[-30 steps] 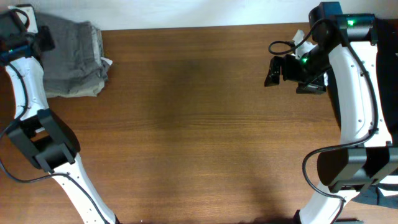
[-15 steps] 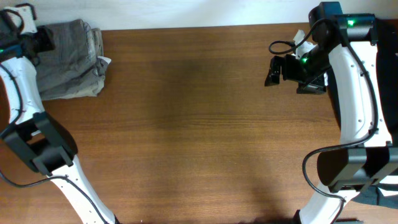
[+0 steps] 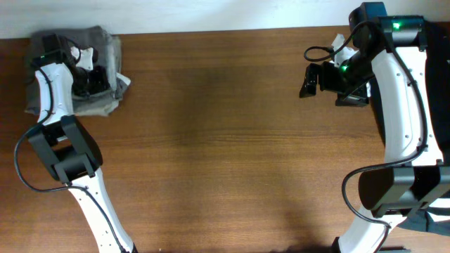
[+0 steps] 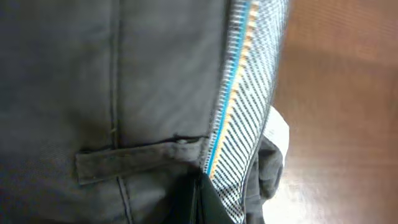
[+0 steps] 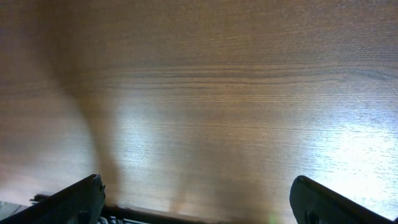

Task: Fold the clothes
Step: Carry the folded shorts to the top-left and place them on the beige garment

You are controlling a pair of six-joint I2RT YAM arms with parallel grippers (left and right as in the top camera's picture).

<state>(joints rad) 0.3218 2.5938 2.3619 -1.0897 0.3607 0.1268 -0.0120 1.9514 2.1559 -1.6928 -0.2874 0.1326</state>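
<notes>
The clothes (image 3: pixel 104 41) are a folded grey pile at the table's far left corner. My left gripper (image 3: pixel 93 76) is down on the pile's right side. In the left wrist view grey fabric (image 4: pixel 124 74) fills most of the frame, with a belt loop (image 4: pixel 137 158) and a striped waistband lining (image 4: pixel 249 118) edged in blue and orange. The dark fingers (image 4: pixel 202 208) are shut together on the cloth at the waistband edge. My right gripper (image 3: pixel 309 81) hangs open over bare wood at the far right; its fingertips (image 5: pixel 74 198) stand wide apart with nothing between them.
A brown wooden table (image 3: pixel 225 140) spans the view; its far edge meets a white wall just behind the clothes. A white label (image 4: pixel 280 130) sticks out of the pile toward the bare wood (image 4: pixel 348 93).
My left arm has swung in from the far left onto the clothes and its jaws have closed. The pile has shifted slightly. The right arm has not moved.
</notes>
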